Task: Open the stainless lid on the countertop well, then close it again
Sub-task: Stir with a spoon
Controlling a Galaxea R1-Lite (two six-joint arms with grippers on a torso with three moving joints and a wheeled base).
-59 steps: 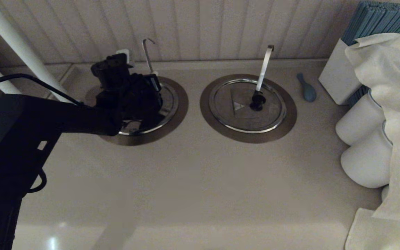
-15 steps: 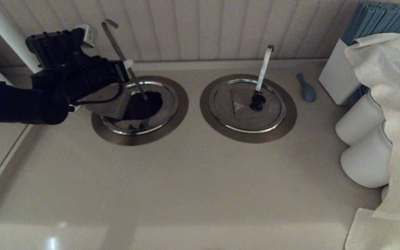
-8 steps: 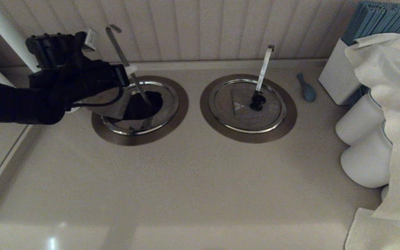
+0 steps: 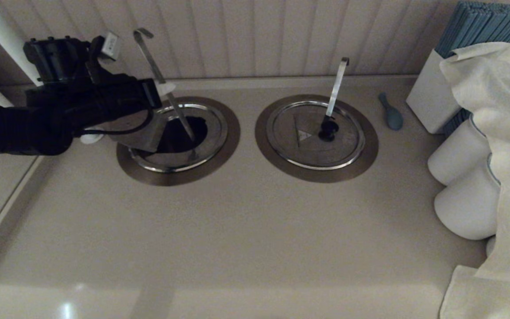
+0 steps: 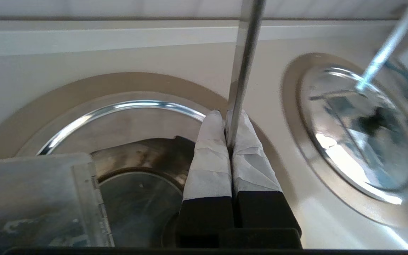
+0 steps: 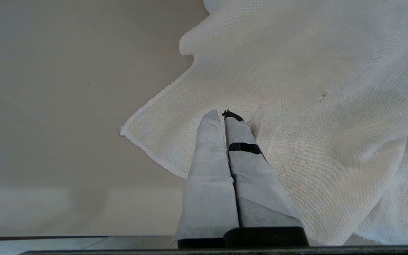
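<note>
The stainless lid is raised and tilted at the left side of the countertop well, whose dark hole is uncovered inside its shiny rim. The lid's grey plate also fills a corner of the left wrist view. The thin hooked rod rises out of the hole, leaning left. My left gripper is shut, and the rod runs down between its white fingertips. The lid's black knob is hidden. Away from the wells, my right gripper hangs shut and empty above a white cloth.
The twin lid with a pale flat handle sits closed to the right. Further right are a blue spoon, a white box of blue straws, white jars and draped cloth. A panelled wall stands close behind.
Earlier my left gripper was low over the closed lid with the rod upright. Now the lid is lifted and tilted left and the rod leans left. Over the last second the arm drifted slightly left.
</note>
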